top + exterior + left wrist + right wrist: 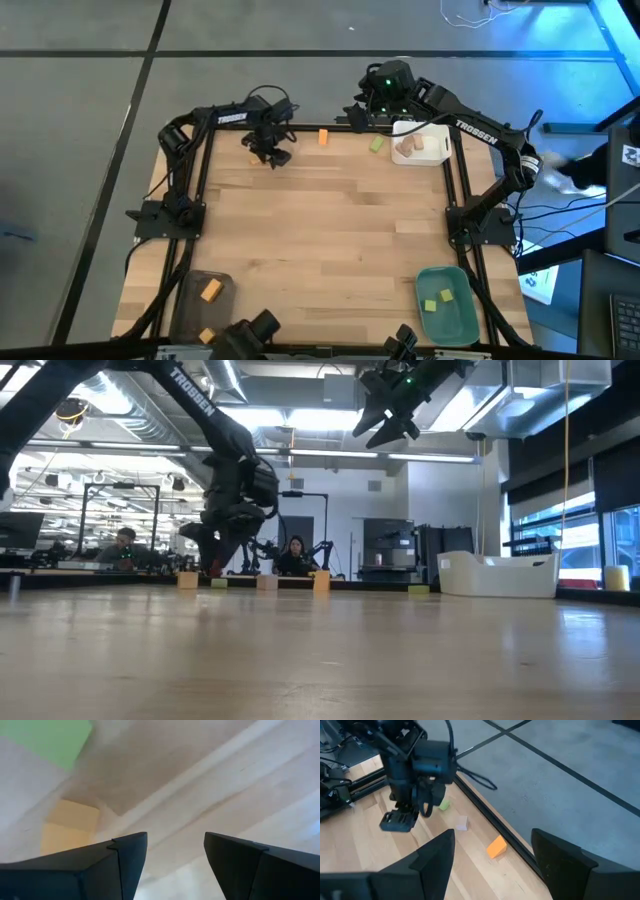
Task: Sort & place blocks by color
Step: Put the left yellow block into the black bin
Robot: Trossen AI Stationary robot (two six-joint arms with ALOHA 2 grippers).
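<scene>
Plank-grained wooden table (330,230), cube-like blocks (324,138)

The wooden table (320,230) carries a white tray (437,150) at its far right, a green tray (447,318) near right and a grey tray (190,300) near left. Loose along the far edge lie an orange block (324,138) and a green block (377,144).

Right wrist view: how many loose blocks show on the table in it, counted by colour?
Orange block: 1
Light green block: 1
Pale wood block: 1
Total: 3 loose blocks visible in this view
</scene>
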